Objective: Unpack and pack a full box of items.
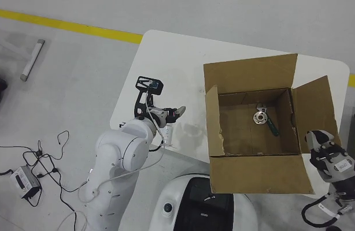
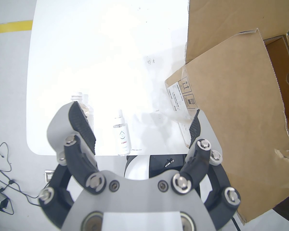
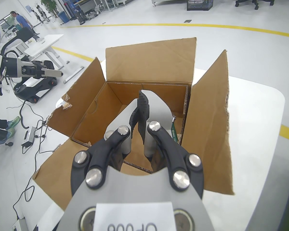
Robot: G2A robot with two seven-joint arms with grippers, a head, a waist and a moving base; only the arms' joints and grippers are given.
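So at the near edge of the white table [image 1: 166, 63], the left gripper [image 2: 134, 111] hangs with its fingers spread wide, nothing in it. Below it there's a little white spray bottle [image 2: 121, 133], with a clear plastic bottle [image 2: 86, 105] just beside it. Over to the right sits the cardboard box [image 1: 252, 72], flaps all open. The right gripper [image 3: 141, 104] hovers by the box's right-hand flap, clenched on nothing. Down inside the box, toward the right-hand wall, a silvery tool with a green handle [image 1: 265, 121] lies on the bottom.
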